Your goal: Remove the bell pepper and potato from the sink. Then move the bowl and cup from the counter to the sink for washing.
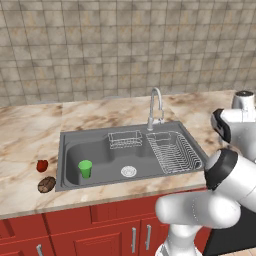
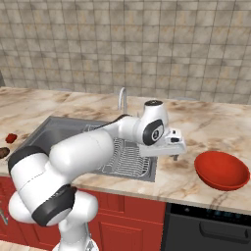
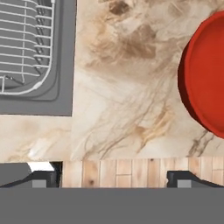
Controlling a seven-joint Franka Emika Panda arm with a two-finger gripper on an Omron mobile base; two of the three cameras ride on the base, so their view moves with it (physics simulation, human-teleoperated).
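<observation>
Jaws wide and empty, the gripper (image 2: pixel 175 156) hovers over the counter's front edge between the sink (image 2: pixel 142 174) and the bowl (image 2: pixel 221 170) (cup already in the basin), bowl lying toward the counter's right end.

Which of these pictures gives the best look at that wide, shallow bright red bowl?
The right base view: the wide, shallow bright red bowl appears whole there, sitting on the marble counter to the right of the grey steel sink. The hand view catches just its left part, cut off at the picture's edge.
</observation>
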